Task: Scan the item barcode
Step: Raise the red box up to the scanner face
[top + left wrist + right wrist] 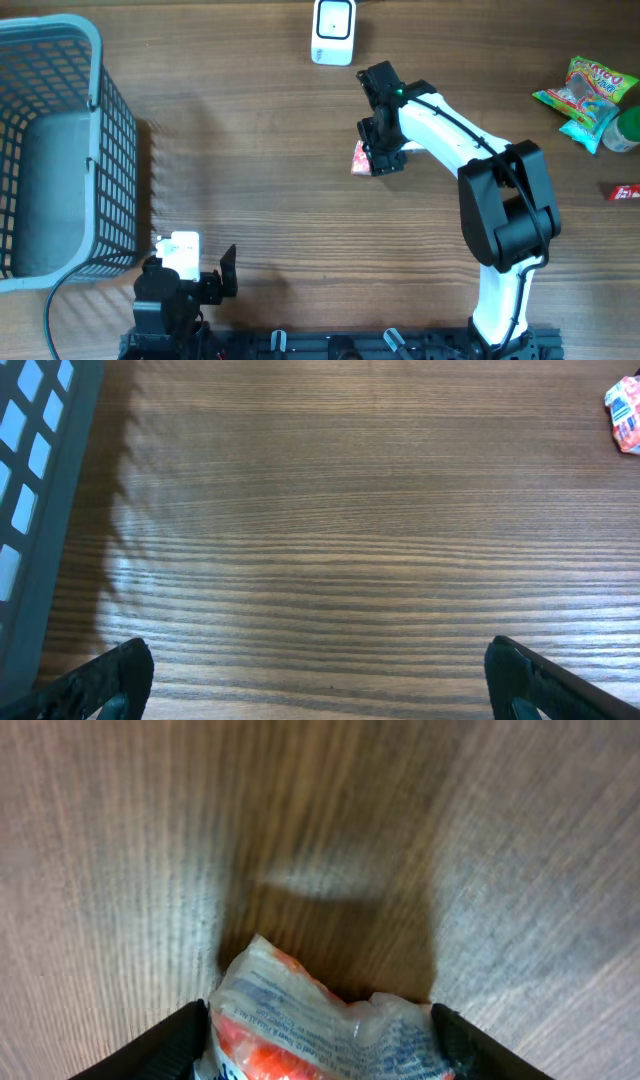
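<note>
packet [320, 1030] lay on table [260, 150], mid-scene, just near of scanner [333, 30] | right fingers [180, 1040] flanked packet, touching both edges, firm hold: can't tell | left fingers [125, 670] wide, empty, near-left by basket [95, 120]

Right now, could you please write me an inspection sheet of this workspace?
Surface: brown wooden table, no spills seen.
Job's things: red and white packet near the middle; white scanner at the far edge.
Clutter: snack bags and small red item at right; grey basket at left.
Grippers: left gripper open, empty; right gripper has fingers on both sides of the packet, grip uncertain.
Cables: black cable near the basket.
Surroundings: nothing seen.
</note>
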### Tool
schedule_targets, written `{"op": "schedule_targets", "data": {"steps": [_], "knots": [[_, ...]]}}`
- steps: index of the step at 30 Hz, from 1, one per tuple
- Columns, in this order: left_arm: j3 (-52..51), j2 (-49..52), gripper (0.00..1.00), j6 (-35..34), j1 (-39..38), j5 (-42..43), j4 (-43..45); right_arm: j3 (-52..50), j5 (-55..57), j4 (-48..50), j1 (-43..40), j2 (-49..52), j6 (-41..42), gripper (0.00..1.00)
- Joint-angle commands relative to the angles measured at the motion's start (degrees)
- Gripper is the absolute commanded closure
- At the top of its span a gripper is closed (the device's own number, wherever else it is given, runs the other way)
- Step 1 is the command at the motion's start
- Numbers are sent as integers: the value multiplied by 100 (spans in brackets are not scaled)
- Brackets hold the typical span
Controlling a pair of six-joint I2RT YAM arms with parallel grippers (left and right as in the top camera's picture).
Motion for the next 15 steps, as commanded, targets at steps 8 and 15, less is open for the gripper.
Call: {"op": "schedule_targets", "data": {"steps": [8,15], "knots": [[-11,-24,0,85,-11,-15,13,2,-988,1655,2,22,-3641,47],[-11,-24,0,85,-9,-15,13,127,-4028,1764,-256,-212,-5801,47]]}}
